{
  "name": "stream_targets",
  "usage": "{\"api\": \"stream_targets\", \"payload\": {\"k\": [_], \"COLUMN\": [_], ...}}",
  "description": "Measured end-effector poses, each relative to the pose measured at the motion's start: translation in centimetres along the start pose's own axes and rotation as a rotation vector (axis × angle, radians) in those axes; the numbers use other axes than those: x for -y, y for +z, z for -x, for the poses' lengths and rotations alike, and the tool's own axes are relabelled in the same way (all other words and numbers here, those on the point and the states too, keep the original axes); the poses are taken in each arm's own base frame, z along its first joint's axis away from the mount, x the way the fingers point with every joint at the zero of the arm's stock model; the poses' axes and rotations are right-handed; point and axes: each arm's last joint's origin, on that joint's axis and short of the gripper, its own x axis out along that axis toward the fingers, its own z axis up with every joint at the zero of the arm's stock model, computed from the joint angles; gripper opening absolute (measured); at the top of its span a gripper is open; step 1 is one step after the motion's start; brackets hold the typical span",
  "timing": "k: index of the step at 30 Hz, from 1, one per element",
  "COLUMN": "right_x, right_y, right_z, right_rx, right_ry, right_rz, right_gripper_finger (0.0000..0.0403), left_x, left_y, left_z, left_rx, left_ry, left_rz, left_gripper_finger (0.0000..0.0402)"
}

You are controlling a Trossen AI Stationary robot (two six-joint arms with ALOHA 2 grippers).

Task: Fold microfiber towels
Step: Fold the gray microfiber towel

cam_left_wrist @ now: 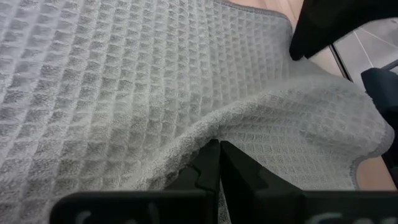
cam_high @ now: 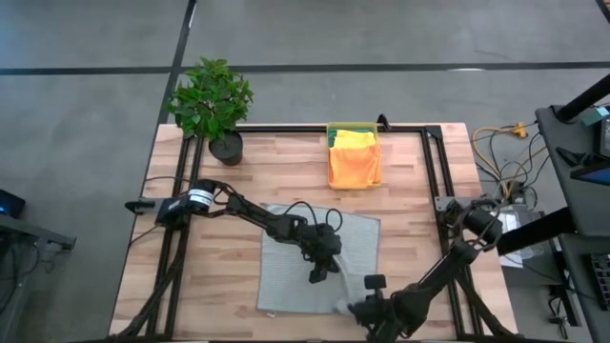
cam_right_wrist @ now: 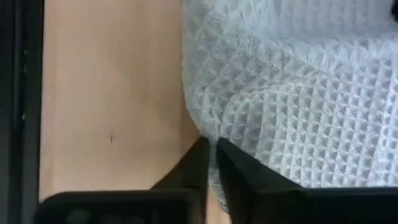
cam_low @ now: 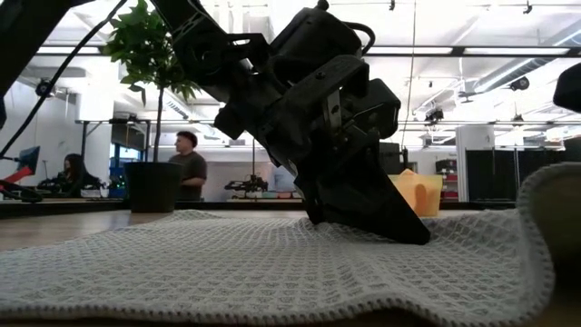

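- Two grippers are working on the light grey towel (cam_high: 315, 262), which is lying mostly flat on the near half of the wooden table (cam_high: 419, 181).
- At the near edge, the right gripper (cam_high: 355, 307) is sitting on the towel's near right corner; in its wrist view its two dark fingers (cam_right_wrist: 233, 168) are pressed together with a pinch of the waffle-weave cloth between them.
- That corner is rising off the table, showing in the low view as a curled-up edge on the right side.
- Slightly farther in, the left gripper (cam_high: 317, 276) is resting on the towel's right-hand part, tips down on the cloth.
- Its wrist view is showing its fingers (cam_left_wrist: 239, 168) closed tight, with a raised ridge of grey cloth meeting their tips; whether they are actually holding a fold is hard to tell.
- The left arm is reaching in from the table's left side across the towel, and the right arm is coming in from the right side.
- Toward the far edge, a yellow bin (cam_high: 354, 133) is standing well apart from the grey towel, with an orange towel (cam_high: 354, 167) draped over its near side and a yellow towel (cam_high: 355, 139) on top; a sliver of teal is showing at its left edge.
- At the far left corner, a potted plant (cam_high: 212, 105) is standing on the table.
- Beyond the table, the low view is showing two people (cam_low: 189, 163) in the room.
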Motion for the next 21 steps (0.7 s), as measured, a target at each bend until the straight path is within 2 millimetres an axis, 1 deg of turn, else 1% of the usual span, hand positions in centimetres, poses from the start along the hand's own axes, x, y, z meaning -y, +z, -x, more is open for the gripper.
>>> {"api": "stream_targets", "payload": {"k": [1, 5, 7, 11, 14, 16, 21], "right_x": [0.2, 1.4, 2.1, 4.0, 6.0, 7.6, 11.4], "right_y": [0.1, 0.6, 1.1, 2.3, 2.6, 2.4, 1.7], "right_z": [0.2, 1.3, 1.9, 3.2, 2.7, 2.1, 0.8], "right_rx": [-0.018, -0.088, -0.079, 0.001, -0.006, -0.043, -0.059], "right_ry": [0.023, 0.159, 0.230, 0.393, 0.535, 0.627, 0.805], "right_rz": [-0.001, -0.004, 0.019, 0.025, -0.007, -0.048, -0.159], "right_gripper_finger": [0.0020, 0.0010, 0.0009, 0.0009, 0.0009, 0.0009, 0.0009], "left_x": [0.0, 0.0, 0.0, 0.1, 0.1, 0.2, 0.3], "left_y": [0.0, 0.0, 0.0, 0.0, 0.0, 0.0, -0.1], "left_z": [0.0, 0.0, 0.0, 0.0, 0.0, 0.0, -0.1], "left_rx": [0.000, -0.001, -0.002, -0.003, -0.006, -0.009, -0.018], "left_ry": [-0.001, -0.005, -0.005, -0.017, -0.026, -0.031, -0.049], "left_rz": [0.000, 0.000, 0.000, -0.001, -0.002, -0.002, -0.005], "left_gripper_finger": [0.0000, 0.0000, 0.0000, 0.0000, 0.0000, 0.0000, 0.0000]}}
